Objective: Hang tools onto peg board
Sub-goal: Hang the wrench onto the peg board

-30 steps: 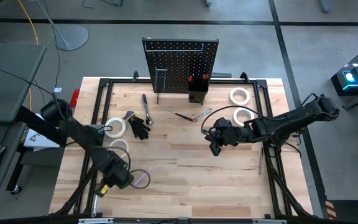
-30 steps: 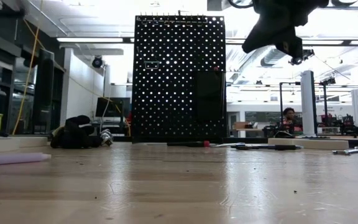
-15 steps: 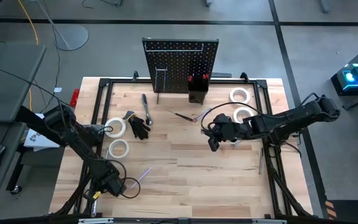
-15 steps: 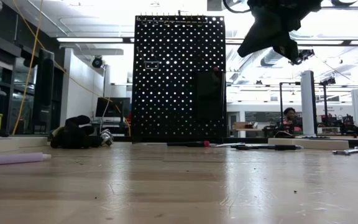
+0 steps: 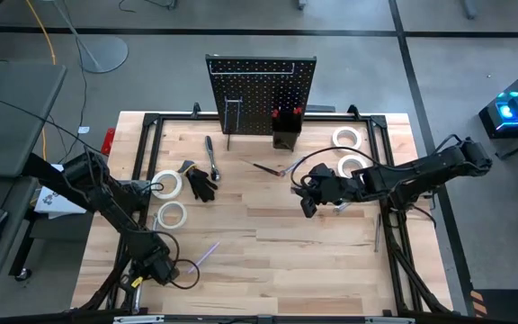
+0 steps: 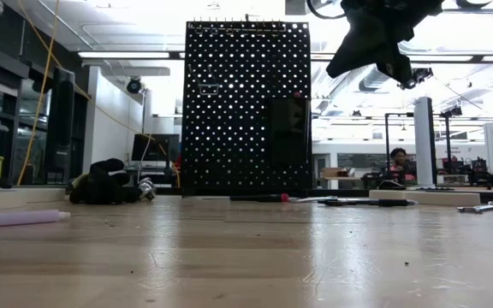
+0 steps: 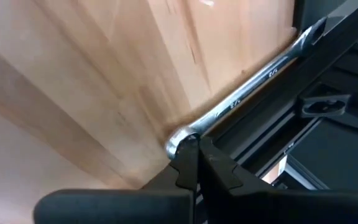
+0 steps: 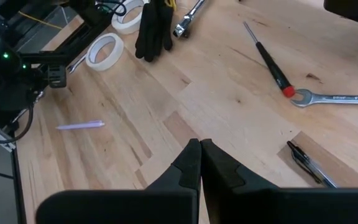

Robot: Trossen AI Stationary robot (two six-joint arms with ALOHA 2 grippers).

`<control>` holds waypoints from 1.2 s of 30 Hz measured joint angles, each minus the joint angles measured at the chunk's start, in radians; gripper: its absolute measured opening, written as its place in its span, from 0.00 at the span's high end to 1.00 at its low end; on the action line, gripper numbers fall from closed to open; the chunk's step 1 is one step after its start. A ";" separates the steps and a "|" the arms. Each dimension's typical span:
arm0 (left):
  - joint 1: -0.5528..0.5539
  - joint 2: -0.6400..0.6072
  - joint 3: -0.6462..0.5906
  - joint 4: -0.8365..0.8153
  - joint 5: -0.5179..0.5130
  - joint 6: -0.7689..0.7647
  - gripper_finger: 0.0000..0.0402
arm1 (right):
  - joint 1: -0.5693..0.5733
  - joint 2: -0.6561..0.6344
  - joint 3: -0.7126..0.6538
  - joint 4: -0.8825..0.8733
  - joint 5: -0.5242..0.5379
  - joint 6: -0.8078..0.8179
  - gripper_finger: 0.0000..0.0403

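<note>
Writing: the silver open-ended wrench (image 7: pixel 247 90) by the left pincer has small stamped marks on its shank, too small to read; no other brand or label is legible.
Left pincer: the left pincer (image 7: pixel 197 163) is closed, fingers pressed together, empty, low at the near left corner of the light wooden desk (image 5: pixel 268 243); its tips are just beside the wrench's ring end, and touch cannot be told.
Wrench by left pincer: lies flat along the desk's left edge, against the black metal frame rail (image 7: pixel 328 74).
Right pincer: the right pincer (image 8: pixel 199 163) is closed, holding nothing, raised above the desk right of centre, clear of every tool.
Peg board: the upright black perforated peg board (image 5: pixel 262 93) stands at the far middle of the desk, with a small black bin (image 5: pixel 285 139) at its foot.
Tools, left: two white tape rolls (image 5: pixel 167 184) and a black glove lie on the left half; a silver ratchet wrench (image 5: pixel 211 160) is just beyond them.
Tools, centre: a slim black screwdriver with a red collar (image 8: pixel 268 61) and a silver wrench (image 8: pixel 337 98) lie near the board, their ends touching.
Tools, right: two more white tape rolls (image 5: pixel 347 138) lie far right.
Other: a pale purple stick (image 5: pixel 207 253) lies near left; a black pen (image 8: pixel 309 165) lies by the right pincer.
</note>
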 joint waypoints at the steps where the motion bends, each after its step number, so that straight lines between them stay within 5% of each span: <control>1: 0.000 0.000 0.000 0.002 -0.006 0.000 1.00 | 0.000 0.000 0.000 0.000 0.000 0.000 1.00; 14: 0.086 -0.002 0.002 0.043 -0.084 0.025 1.00 | 0.000 0.000 0.000 0.000 0.008 -0.003 1.00; 27: 0.390 -0.005 0.004 0.097 -0.256 0.042 1.00 | 0.000 0.000 0.000 -0.001 0.008 -0.011 1.00; 36: 0.609 -0.001 0.001 0.333 -0.450 -0.158 1.00 | 0.001 0.000 0.000 -0.005 -0.001 -0.033 1.00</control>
